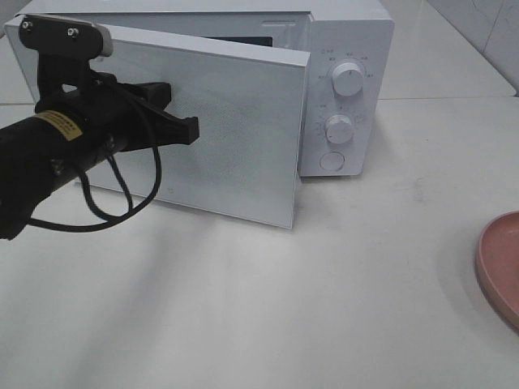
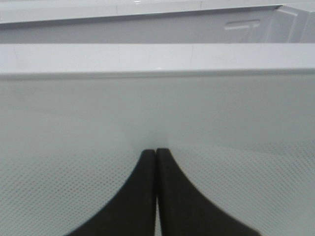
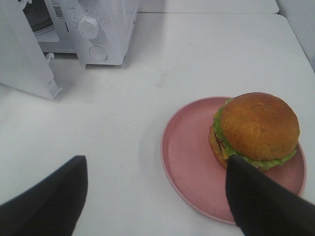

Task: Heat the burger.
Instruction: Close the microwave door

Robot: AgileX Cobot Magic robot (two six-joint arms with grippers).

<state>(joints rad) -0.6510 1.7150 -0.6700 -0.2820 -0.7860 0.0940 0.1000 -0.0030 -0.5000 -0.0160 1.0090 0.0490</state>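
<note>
Now the white desk [image 1: 340, 308] carries the microwave [image 1: 349, 49] at its back edge, door [image 1: 235, 121] half open, my left fingers [image 1: 185, 128] pinched together, empty, against its face. Near the right edge sits the pink plate [image 3: 189, 162] with the burger [image 3: 258, 130] on it, my right fingers [image 3: 155, 196] spread wide above, holding nothing. Risk, I judge: the closed tips could slide off the smooth door, or the tall burger could topple when grabbed.

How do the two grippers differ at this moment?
The left gripper is shut, while the right gripper is open. The left gripper's tips rest at the microwave door; the right gripper hangs over the table near the burger on its pink plate. Both have black fingers and hold nothing.
</note>
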